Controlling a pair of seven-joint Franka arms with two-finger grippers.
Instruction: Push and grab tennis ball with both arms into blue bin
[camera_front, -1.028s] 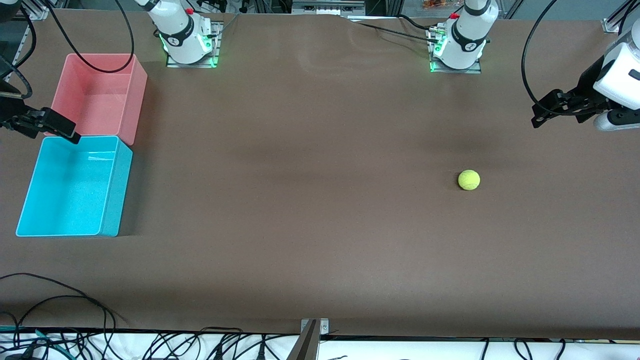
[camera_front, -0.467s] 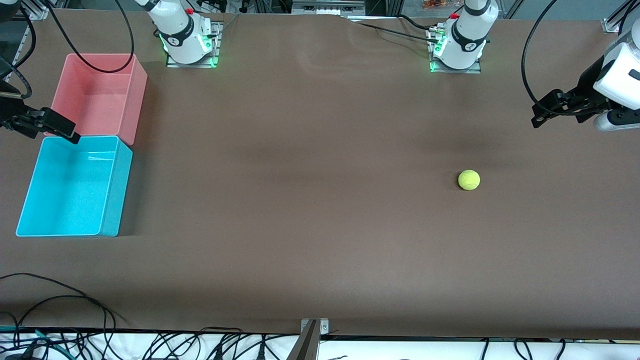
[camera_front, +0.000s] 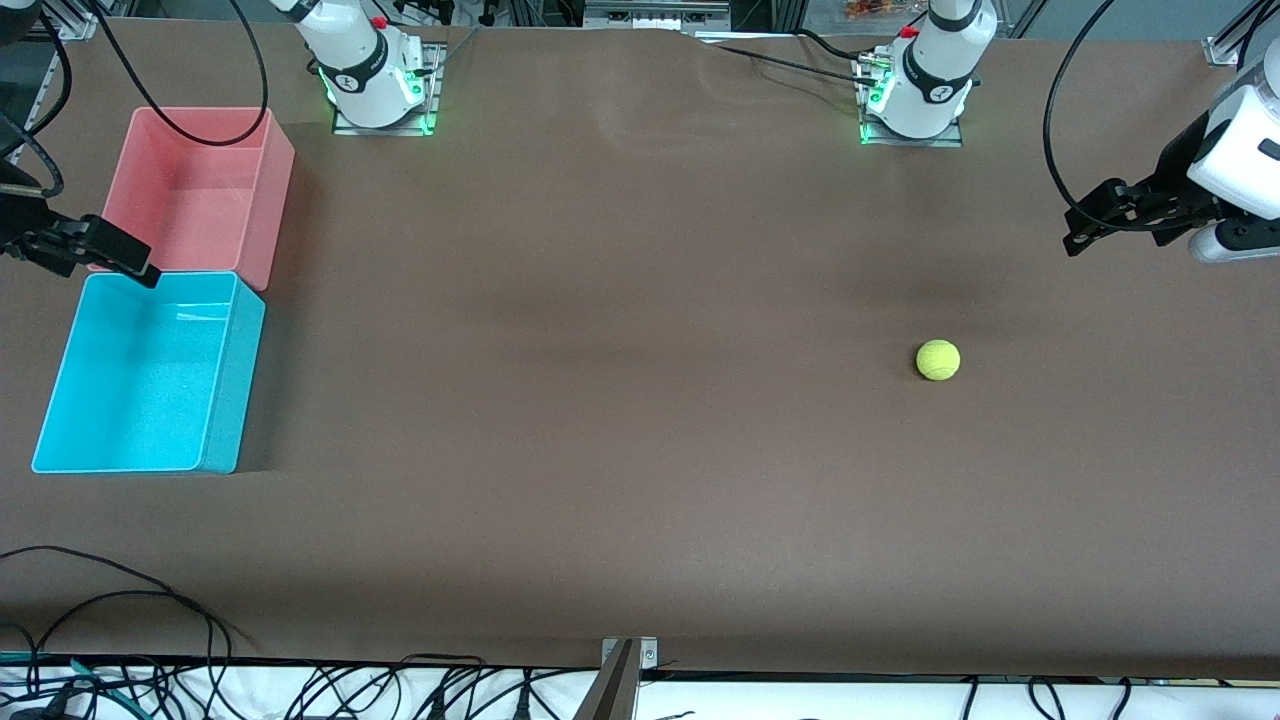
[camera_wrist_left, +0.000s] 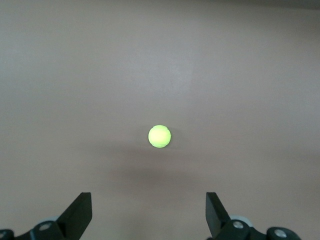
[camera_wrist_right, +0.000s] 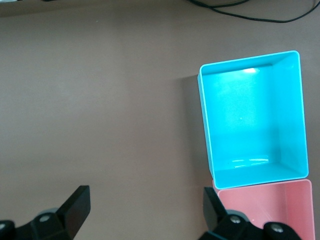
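The yellow-green tennis ball (camera_front: 938, 360) lies on the brown table toward the left arm's end; it also shows in the left wrist view (camera_wrist_left: 159, 136). My left gripper (camera_front: 1082, 228) hangs open and empty in the air high over the table at that end, well apart from the ball. The blue bin (camera_front: 60, 375) stands empty at the right arm's end and also shows in the right wrist view (camera_wrist_right: 295, 120). My right gripper (camera_front: 130, 258) is open and empty, up over the bare table beside the blue bin and the pink bin.
A pink bin (camera_front: 280, 170) of the same shape stands touching the blue bin, farther from the front camera. Loose black cables (camera_front: 120, 600) lie along the table's near edge. A metal bracket (camera_front: 620, 680) sticks up at the near edge's middle.
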